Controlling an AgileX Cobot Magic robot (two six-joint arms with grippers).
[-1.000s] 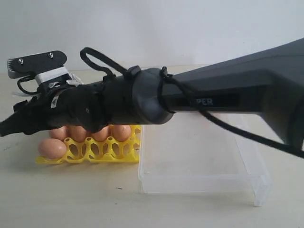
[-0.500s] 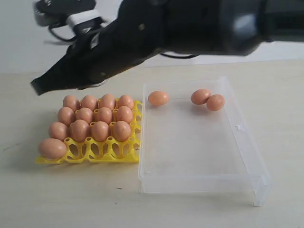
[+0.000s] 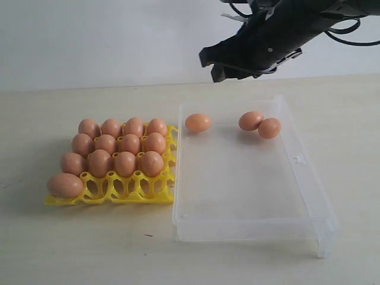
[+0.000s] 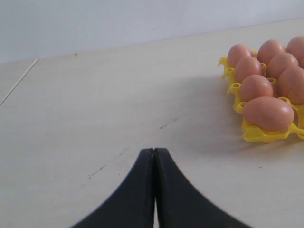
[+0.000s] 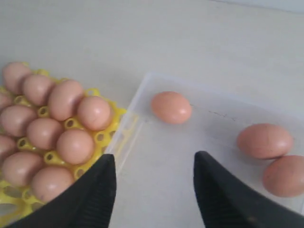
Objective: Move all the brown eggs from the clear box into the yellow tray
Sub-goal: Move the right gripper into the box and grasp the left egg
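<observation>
Exterior view counts thirteen brown eggs seated in the yellow tray, three front cups bare; three more lie along the far wall of the clear box; right jaws hang apart, empty, above them; left jaws pressed together.

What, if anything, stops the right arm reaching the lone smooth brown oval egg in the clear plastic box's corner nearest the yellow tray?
Probably nothing, so yes: the right gripper hangs above that lone brown egg, jaws open and empty, and the clear plastic box is uncovered.
</observation>
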